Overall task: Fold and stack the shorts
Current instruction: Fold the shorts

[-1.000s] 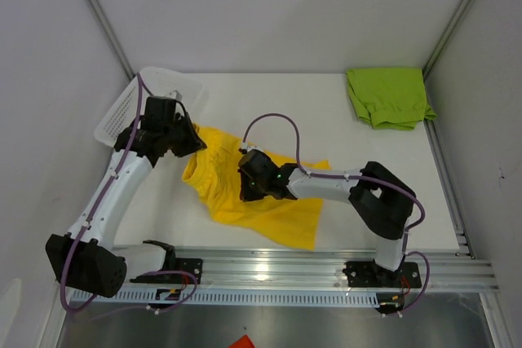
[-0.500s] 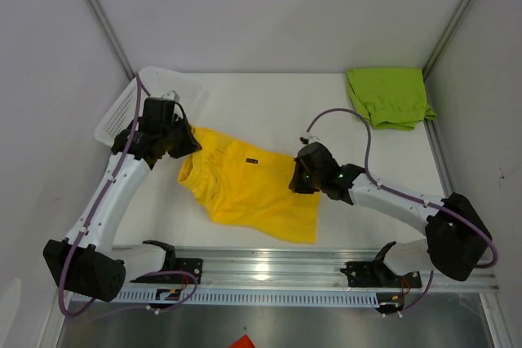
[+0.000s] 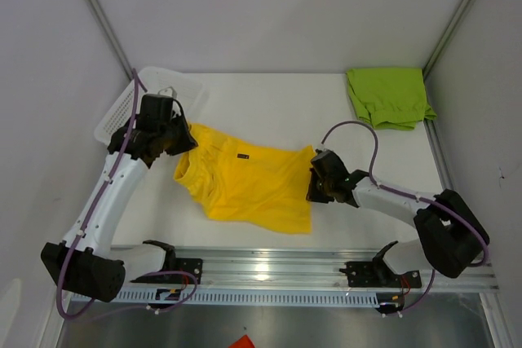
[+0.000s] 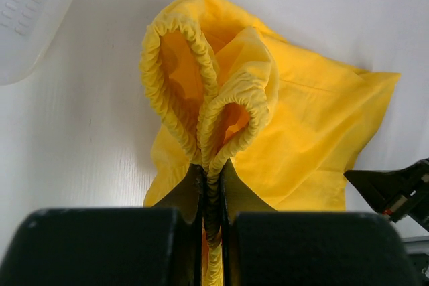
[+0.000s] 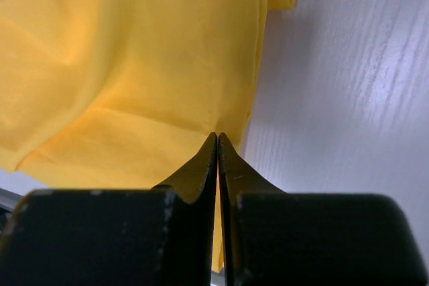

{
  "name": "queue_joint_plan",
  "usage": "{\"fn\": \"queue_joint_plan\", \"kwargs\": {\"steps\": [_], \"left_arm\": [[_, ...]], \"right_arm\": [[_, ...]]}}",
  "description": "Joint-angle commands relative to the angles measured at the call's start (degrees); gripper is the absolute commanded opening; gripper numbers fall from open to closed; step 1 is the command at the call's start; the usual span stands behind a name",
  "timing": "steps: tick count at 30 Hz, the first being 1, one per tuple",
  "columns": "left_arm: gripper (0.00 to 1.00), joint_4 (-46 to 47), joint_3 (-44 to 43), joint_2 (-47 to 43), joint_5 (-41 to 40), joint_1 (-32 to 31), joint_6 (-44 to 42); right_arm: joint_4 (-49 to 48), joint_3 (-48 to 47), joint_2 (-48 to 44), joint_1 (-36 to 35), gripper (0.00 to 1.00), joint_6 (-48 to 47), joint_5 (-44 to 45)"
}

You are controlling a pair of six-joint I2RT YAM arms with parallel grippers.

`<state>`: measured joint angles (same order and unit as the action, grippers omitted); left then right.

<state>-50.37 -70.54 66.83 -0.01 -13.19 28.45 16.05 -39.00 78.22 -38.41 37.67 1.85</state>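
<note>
The yellow shorts (image 3: 253, 185) lie stretched across the middle of the table between both arms. My left gripper (image 3: 189, 143) is shut on the gathered elastic waistband (image 4: 201, 98) at their left end, and the band is pinched between the jaws (image 4: 212, 165). My right gripper (image 3: 314, 185) is shut and empty over the right edge of the yellow shorts (image 5: 134, 65). The fabric lies beneath its closed jaws (image 5: 218, 137). The lime green shorts (image 3: 390, 97) lie folded at the back right corner, away from both grippers.
A white mesh basket (image 3: 122, 107) sits tipped at the back left, just behind the left arm. The metal rail (image 3: 326, 270) with the arm bases runs along the near edge. Grey walls close in both sides.
My right gripper has travelled right from the middle of the yellow shorts to their right edge. The left gripper kept its hold and shifted slightly left.
</note>
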Motion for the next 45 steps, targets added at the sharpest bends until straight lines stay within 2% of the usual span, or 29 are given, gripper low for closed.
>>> {"fn": "queue_joint_plan", "kwargs": {"steps": [1, 7, 15, 20, 24, 36, 40, 45], "left_arm": [[0.00, 0.2, -3.1, -1.4, -2.1, -0.6, -1.6], [0.00, -3.8, -6.7, 0.0, -6.5, -0.6, -3.6], [0.00, -5.5, -8.5, -0.4, -6.2, -1.1, -5.2], [0.00, -5.7, -7.7, 0.4, -10.7, -5.5, -4.4], [0.00, -4.6, -6.3, 2.3, -11.1, -6.9, -2.7], [0.00, -0.8, -1.2, 7.9, -18.0, -21.2, 5.0], [0.00, -1.0, -0.9, 10.8, -22.0, -27.4, 8.0], [0.00, 0.1, -0.4, 13.4, -21.9, -30.3, 11.4]], "right_arm": [[-5.5, 0.8, 4.0, -1.6, 0.02, 0.3, -1.1], [-8.6, -2.1, 11.2, -7.4, 0.00, 2.8, -0.5], [-12.2, -5.8, 19.3, -15.8, 0.00, 6.8, 0.0], [-12.5, -9.2, 21.3, -17.4, 0.00, 6.9, -0.8], [-11.1, -11.4, 20.4, -18.1, 0.00, 6.7, -0.7], [-11.7, -15.8, 23.6, -18.4, 0.00, 7.2, -2.7], [-13.6, -14.9, 20.2, -18.2, 0.00, 7.7, -3.3], [-13.8, -14.5, 17.6, -17.3, 0.01, 8.3, -3.5]]}}
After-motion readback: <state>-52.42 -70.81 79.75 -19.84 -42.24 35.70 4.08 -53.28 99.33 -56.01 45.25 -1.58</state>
